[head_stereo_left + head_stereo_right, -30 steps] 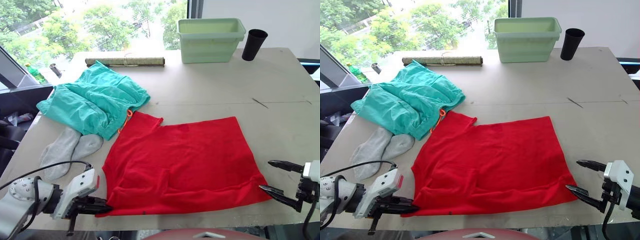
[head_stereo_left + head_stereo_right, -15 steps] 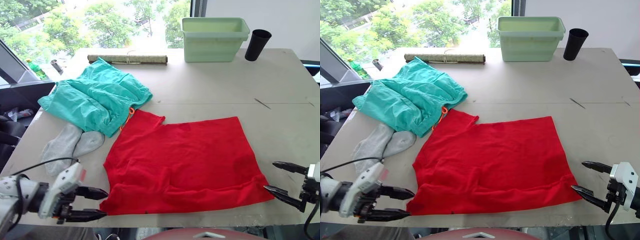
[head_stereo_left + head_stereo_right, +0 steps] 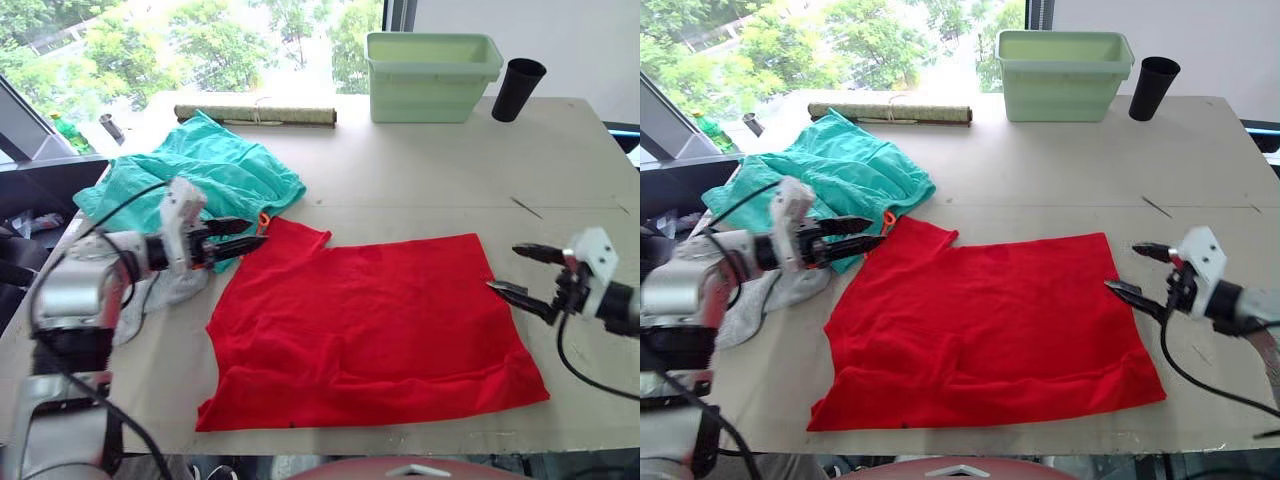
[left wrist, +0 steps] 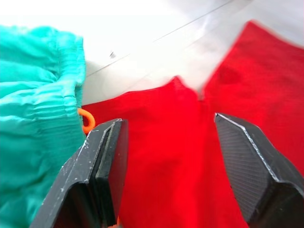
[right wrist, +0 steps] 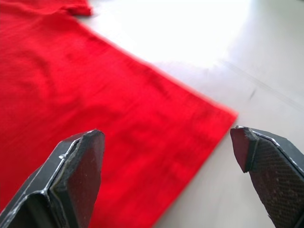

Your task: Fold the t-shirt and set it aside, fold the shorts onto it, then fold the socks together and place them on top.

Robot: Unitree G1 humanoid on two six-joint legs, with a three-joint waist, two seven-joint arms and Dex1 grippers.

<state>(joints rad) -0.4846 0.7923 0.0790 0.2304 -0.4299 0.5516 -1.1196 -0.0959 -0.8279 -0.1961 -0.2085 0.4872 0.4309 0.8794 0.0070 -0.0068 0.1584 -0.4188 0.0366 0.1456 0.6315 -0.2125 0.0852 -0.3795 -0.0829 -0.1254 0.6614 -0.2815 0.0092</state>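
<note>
1. The t-shirt [image 3: 370, 325] lies spread on the table [image 3: 560, 180], filling the lower centre of the head view, its near edge by the table's front edge.
2. The shorts [image 3: 200, 190] sit rumpled in the upper left, their orange drawstring [image 3: 261, 222] just beside the shirt's far-left corner.
3. The socks [image 3: 170, 290] lie at the left edge, below the shorts, partly hidden behind the left arm.
4. The left tool [image 3: 245, 233] has its fingers apart, holding nothing, at the shirt's far-left corner next to the drawstring.
5. The right tool [image 3: 512, 270] is also spread and empty, at the shirt's far-right corner.
6. A green bin [image 3: 433, 75], a black cup [image 3: 517, 88] and a rolled mat [image 3: 255, 115] stand along the top.
</note>
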